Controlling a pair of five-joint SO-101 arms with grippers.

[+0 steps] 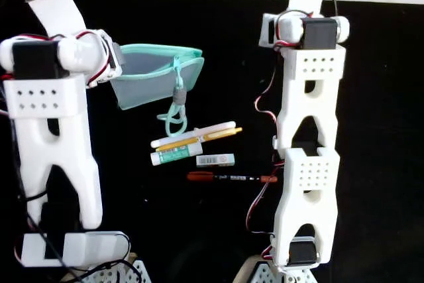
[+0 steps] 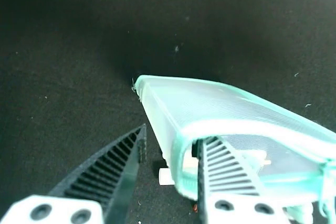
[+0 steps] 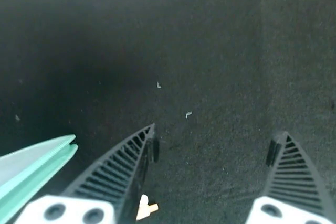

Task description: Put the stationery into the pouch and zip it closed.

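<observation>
The teal mesh pouch [image 1: 156, 74] lies at the back left with its mouth open, and its zip pull and loop [image 1: 175, 107] hang toward the front. My left gripper [image 2: 172, 136] is open at the pouch's [image 2: 220, 114] end. One finger [image 2: 220, 171] is inside the mouth, and the other finger [image 2: 113, 169] is outside, a little apart from the wall. The stationery lies in front of the pouch: white and yellow pens [image 1: 199, 134], a white-green tube [image 1: 175, 156], a small white eraser [image 1: 215, 160] and a red-black pen [image 1: 232, 177]. My right gripper [image 3: 215, 140] is open over bare cloth, with the pouch's edge [image 3: 31, 166] beside it.
Black cloth [image 1: 371, 130] covers the table. The right arm [image 1: 308, 97] stands folded just right of the stationery, with red wires [image 1: 262, 104] hanging beside it. The left arm's white body [image 1: 53, 137] rises at the left. A pale wall runs along the back.
</observation>
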